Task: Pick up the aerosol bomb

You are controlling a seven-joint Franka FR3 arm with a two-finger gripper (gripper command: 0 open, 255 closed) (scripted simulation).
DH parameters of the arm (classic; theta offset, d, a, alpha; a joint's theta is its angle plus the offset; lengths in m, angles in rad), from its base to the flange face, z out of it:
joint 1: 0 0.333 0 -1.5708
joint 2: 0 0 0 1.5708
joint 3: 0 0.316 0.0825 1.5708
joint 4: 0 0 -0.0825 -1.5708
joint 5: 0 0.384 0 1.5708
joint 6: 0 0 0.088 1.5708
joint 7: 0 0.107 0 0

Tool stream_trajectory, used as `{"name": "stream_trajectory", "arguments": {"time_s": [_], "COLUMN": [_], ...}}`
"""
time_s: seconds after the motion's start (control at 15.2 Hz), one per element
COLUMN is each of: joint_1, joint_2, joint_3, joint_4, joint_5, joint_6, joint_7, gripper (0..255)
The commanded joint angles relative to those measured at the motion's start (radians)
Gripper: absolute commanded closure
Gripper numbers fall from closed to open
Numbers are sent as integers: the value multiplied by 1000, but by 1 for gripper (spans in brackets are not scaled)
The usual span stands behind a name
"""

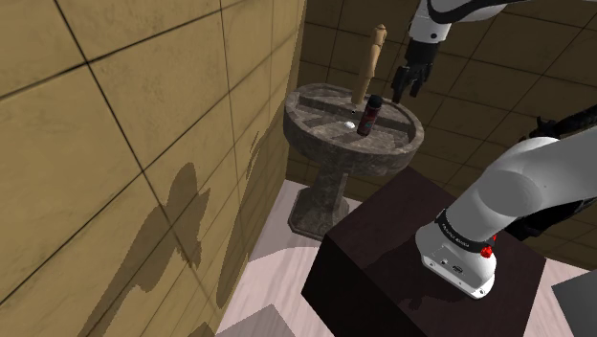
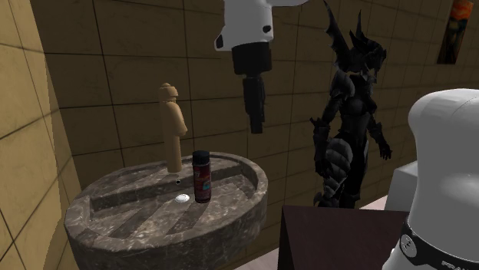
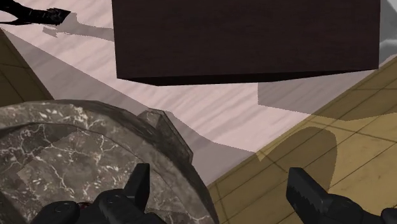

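While spread claw (image 2: pixel 254 125) hangs over basin (image 2: pixel 247 184) rim, can (image 2: pixel 202 176) stands clear

No text, brand or number could be read anywhere. A red label was seen wrapped around the dark aerosol can (image 2: pixel 202 176), standing on the stone basin (image 2: pixel 230 222), but its pale markings could not be made out as letters. Faint pale marks were seen on the dark band (image 2: pixel 437 250) of the arm's white link; they could not be read either.
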Motion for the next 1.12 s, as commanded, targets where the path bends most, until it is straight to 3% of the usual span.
{"name": "stream_trajectory", "arguments": {"time_s": [0.0,0.53,1.06], "joint_1": [-9,-35,-63], "joint_2": [49,300,588], "joint_3": [-27,-139,-214], "joint_4": [1,85,255], "joint_5": [-13,-13,106], "joint_6": [66,296,462], "joint_7": [-31,-178,-367], "gripper": [0,0,0]}}
